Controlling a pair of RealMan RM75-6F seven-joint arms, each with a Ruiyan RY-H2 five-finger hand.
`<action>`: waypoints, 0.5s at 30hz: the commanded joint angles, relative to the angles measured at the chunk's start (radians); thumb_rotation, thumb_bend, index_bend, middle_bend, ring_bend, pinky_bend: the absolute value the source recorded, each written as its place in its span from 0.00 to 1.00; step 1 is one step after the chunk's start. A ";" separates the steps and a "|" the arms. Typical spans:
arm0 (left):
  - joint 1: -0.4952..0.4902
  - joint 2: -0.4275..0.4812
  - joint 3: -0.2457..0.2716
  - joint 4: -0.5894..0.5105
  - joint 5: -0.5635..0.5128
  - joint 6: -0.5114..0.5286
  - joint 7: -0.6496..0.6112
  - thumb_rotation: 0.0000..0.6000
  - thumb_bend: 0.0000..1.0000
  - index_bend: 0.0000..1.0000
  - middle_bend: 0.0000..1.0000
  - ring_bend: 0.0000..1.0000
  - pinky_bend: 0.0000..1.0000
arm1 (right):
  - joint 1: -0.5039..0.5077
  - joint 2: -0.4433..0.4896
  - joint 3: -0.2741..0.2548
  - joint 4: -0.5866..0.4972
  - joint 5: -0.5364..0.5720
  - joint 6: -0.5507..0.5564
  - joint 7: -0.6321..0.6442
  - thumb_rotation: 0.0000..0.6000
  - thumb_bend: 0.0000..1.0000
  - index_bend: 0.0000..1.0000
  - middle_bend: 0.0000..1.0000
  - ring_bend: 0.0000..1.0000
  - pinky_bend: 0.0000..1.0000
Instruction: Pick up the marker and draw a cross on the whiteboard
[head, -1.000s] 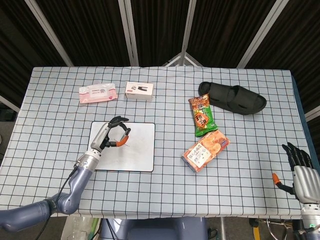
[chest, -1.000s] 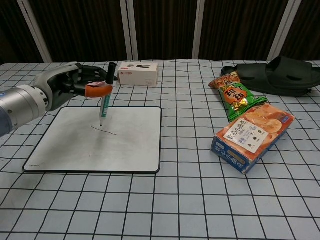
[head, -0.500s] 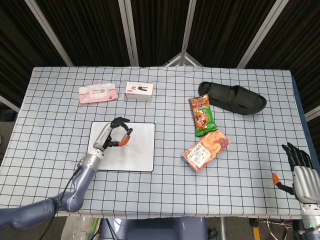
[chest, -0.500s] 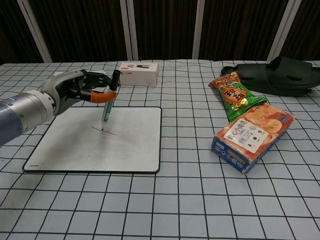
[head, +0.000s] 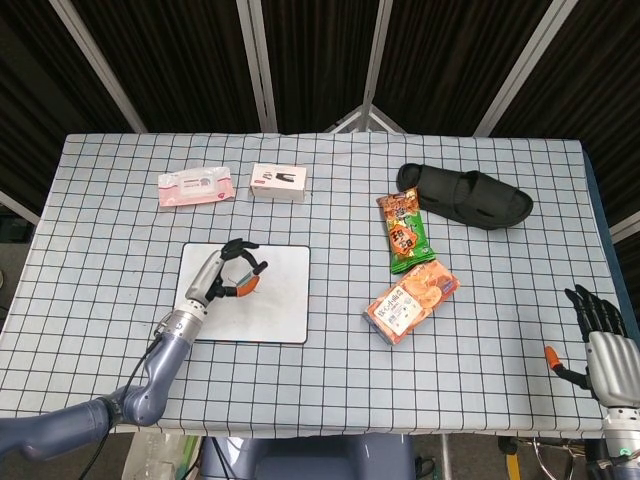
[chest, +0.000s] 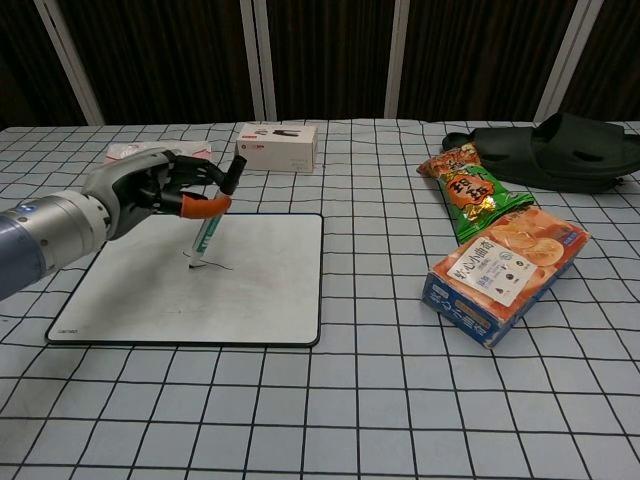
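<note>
The left hand (chest: 150, 190) is grasping the marker (chest: 212, 216), tilted, its tip touching the whiteboard (chest: 260, 290) beside a short dark stroke (chest: 215, 265). The right hand (head: 600, 335) is hanging released off the table's near corner.

left hand (chest: 150, 190): grey shell, black fingers, orange thumb tip | left arm: silver cuff, blue-grey sleeve-like casing | right hand (head: 598, 335): black fingers, orange thumb tip, silver-grey wrist block
</note>
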 joint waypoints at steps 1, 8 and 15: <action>0.015 0.024 0.013 -0.026 -0.002 0.000 0.011 1.00 0.62 0.76 0.21 0.06 0.11 | 0.000 0.000 0.000 0.000 -0.001 0.000 -0.001 1.00 0.34 0.00 0.00 0.00 0.00; 0.070 0.093 0.018 -0.152 0.010 0.028 -0.037 1.00 0.62 0.76 0.21 0.06 0.10 | -0.001 -0.003 0.001 -0.003 0.000 0.004 -0.008 1.00 0.34 0.00 0.00 0.00 0.00; 0.115 0.188 -0.027 -0.309 0.059 0.101 -0.092 1.00 0.62 0.76 0.21 0.06 0.11 | -0.001 -0.002 0.001 -0.007 0.005 0.001 -0.009 1.00 0.34 0.00 0.00 0.00 0.00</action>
